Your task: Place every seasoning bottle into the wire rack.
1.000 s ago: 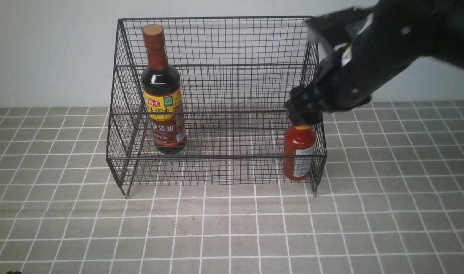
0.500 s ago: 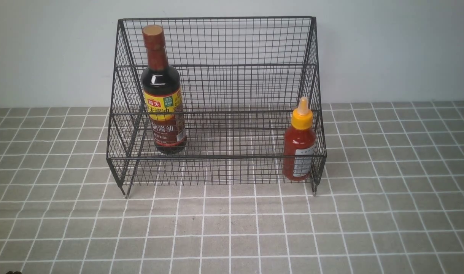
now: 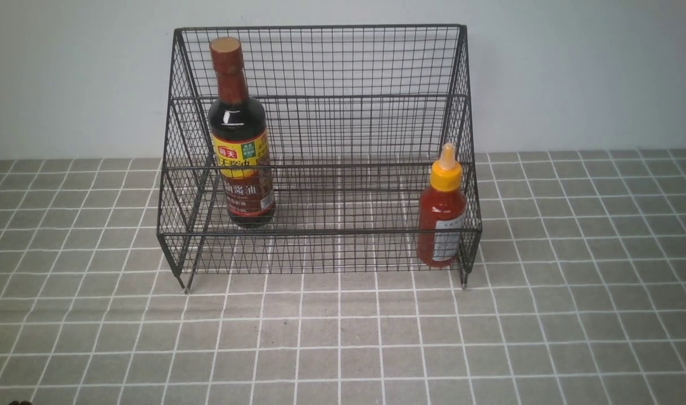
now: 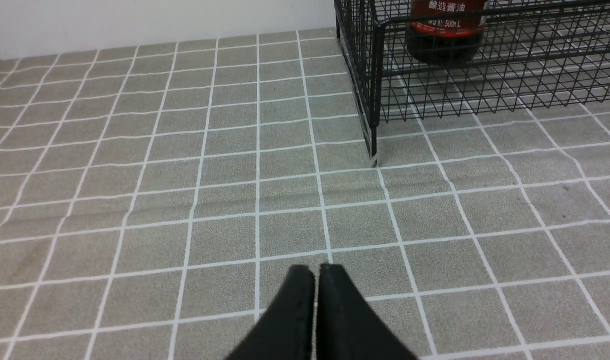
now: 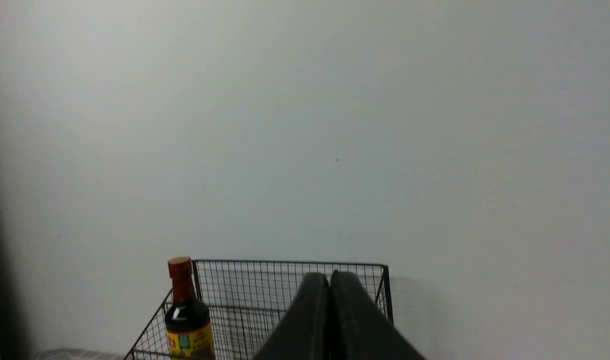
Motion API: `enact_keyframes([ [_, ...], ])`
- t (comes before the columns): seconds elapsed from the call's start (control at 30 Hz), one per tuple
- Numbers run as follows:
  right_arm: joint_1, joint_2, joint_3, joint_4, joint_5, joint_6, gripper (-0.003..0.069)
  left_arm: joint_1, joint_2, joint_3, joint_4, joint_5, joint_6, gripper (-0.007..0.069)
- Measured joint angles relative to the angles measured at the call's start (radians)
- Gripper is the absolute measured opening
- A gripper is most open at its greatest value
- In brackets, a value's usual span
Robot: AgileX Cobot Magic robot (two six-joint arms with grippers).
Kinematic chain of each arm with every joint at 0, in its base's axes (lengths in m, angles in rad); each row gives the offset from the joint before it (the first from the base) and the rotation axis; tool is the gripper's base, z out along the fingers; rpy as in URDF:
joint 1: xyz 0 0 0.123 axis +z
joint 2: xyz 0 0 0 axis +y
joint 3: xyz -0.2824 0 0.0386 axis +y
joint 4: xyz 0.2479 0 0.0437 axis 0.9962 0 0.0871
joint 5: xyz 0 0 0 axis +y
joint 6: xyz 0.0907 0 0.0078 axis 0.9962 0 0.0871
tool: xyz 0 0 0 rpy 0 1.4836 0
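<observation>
Both bottles stand upright in the rack (image 3: 320, 129): the soy bottle (image 3: 239, 140) at its left end, the red bottle (image 3: 443, 216) in the front right corner. The left gripper (image 4: 316, 272), pressed together and empty, hangs over tiles near the rack's left front leg. The right gripper (image 5: 329, 280), likewise closed on nothing, is well apart from the rack.

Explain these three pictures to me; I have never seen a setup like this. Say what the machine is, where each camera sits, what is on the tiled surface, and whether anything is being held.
This is a two-armed robot with pincer grippers. One camera looks forward from between the arms; no arm shows in it. On the tiled table stands a black wire rack. In it stand a tall soy sauce bottle, toward the robot's left, and a red squeeze bottle in the right front corner. The other two cameras ride on the wrists. The left gripper hangs above bare tiles, shut and holding nothing. The right gripper points at the wall above the rack, also shut and holding nothing.
</observation>
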Motion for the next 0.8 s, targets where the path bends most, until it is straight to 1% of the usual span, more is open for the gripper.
enact_keyframes([
  [0.17, 0.000, 0.000, 0.103, 0.036, -0.071, 0.013, -0.0012, 0.000, 0.000, 0.000, 0.000, 0.000, 0.000, -0.0007],
  [0.3, 0.000, 0.000, 0.145, 0.064, -0.082, 0.013, -0.0012, 0.001, 0.000, 0.000, 0.000, 0.000, 0.001, -0.0007],
  [0.47, 0.000, 0.000, 0.180, 0.068, -0.096, 0.009, -0.0012, 0.001, 0.000, 0.000, 0.000, 0.000, 0.001, -0.0007],
  [0.6, -0.001, 0.000, 0.244, 0.073, -0.114, -0.060, -0.0012, 0.001, 0.000, 0.000, 0.000, 0.000, 0.001, -0.0007],
  [0.67, -0.020, 0.000, 0.286, 0.081, -0.134, -0.091, -0.0012, 0.001, 0.000, 0.000, 0.000, 0.000, 0.001, -0.0007],
  [0.73, -0.059, 0.000, 0.314, 0.086, -0.147, -0.100, -0.0012, 0.001, 0.000, 0.000, 0.000, 0.000, 0.001, -0.0007],
  [0.8, -0.133, 0.000, 0.365, 0.089, -0.160, -0.108, -0.0012, 0.001, 0.000, 0.000, 0.000, 0.000, 0.001, -0.0007],
])
